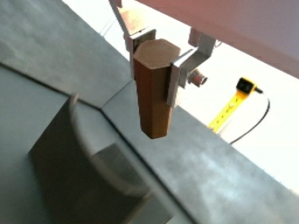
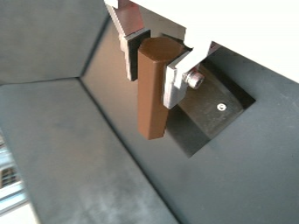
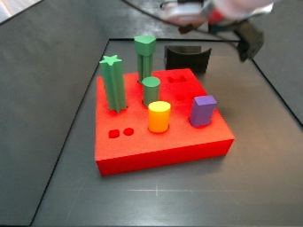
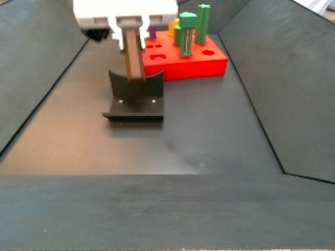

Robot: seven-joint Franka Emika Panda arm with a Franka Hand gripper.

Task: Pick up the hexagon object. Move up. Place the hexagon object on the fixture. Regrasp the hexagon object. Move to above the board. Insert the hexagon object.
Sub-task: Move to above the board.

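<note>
Gripper (image 1: 163,63) fingers squeeze your brown six-sided peg (image 1: 155,101) tight near its top. You see the peg hanging tilted right over the dark fixture (image 4: 135,106). The red board (image 4: 199,65) sits behind it.

A brown six-sided post (image 1: 155,92) hangs clamped in the pincer (image 1: 162,74) at upper centre in both wrist views. In a side view, a green star-topped post (image 3: 112,84) stands at centre left. A short green cylinder (image 3: 151,89), a yellow cylinder (image 3: 159,116) and a purple block (image 3: 204,110) stand near it. A yellow bracket lies at right, beyond the dark table (image 1: 222,175).
</note>
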